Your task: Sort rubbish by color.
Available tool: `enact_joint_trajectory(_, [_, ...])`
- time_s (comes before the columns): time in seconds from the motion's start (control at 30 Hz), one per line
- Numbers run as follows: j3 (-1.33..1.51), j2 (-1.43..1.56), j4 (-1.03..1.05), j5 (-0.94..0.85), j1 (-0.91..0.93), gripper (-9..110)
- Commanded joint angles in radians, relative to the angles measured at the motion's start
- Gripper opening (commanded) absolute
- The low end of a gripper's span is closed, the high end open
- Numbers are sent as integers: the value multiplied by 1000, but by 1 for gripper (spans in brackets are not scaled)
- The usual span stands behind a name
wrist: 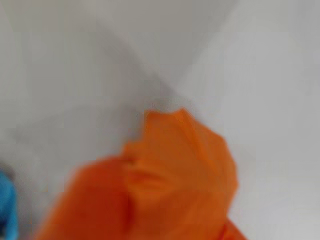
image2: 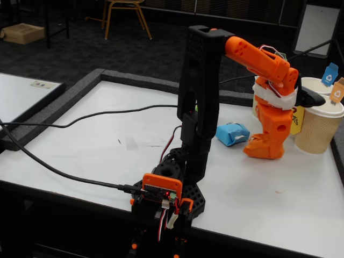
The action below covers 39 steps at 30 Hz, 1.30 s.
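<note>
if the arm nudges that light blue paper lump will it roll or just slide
The light blue paper lump looks crumpled and flat-sided, so it would probably slide or tumble, not roll. It seems light, so a small nudge may send it skidding across the smooth white table. It would likely dent when squeezed.

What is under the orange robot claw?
The tool is down on the white table, beside the light blue lump. The wrist view shows a folded orange paper lump at its fingers.
</note>
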Motion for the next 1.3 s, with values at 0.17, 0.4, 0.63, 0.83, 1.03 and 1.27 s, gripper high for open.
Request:
enact_joint_trajectory(0.17, [-170, 40, 141, -3, 17, 0])
enact_joint_trajectory(0.4, [-265, 167, 354, -2, -14, 0])
enact_joint_trajectory(0.63, [-275, 400, 525, 6, -71, 0])
enact_joint_trajectory(0.83, [-278, 584, 617, 78, -153, 0])
enact_joint_trajectory(1.03, [-319, 652, 657, 107, -193, 0])
enact_joint_trajectory(1.27, [-371, 634, 600, 92, -160, 0])
